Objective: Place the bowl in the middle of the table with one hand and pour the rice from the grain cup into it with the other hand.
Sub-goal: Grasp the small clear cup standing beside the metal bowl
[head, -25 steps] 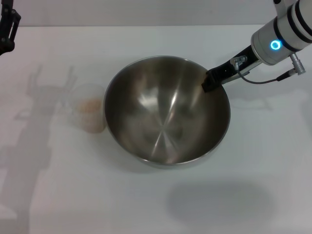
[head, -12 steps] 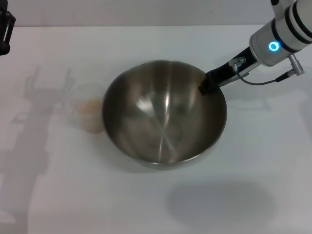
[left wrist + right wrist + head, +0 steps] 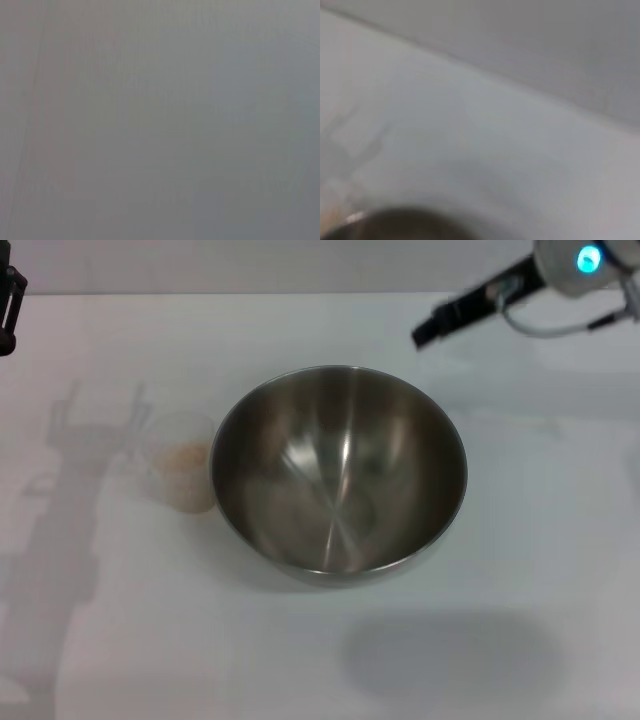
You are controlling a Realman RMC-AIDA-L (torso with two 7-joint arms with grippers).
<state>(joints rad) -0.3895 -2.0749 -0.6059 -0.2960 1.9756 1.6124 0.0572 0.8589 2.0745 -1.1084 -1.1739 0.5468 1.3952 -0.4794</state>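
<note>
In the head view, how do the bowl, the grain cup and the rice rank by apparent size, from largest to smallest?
1. The bowl, by far the largest.
2. The grain cup, beside the bowl.
3. The rice, a small patch inside the cup.

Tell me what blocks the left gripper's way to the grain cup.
Nothing visible. The left gripper sits at the far left edge; only bare table lies between it and the grain cup, which stands beside the bowl.
</note>
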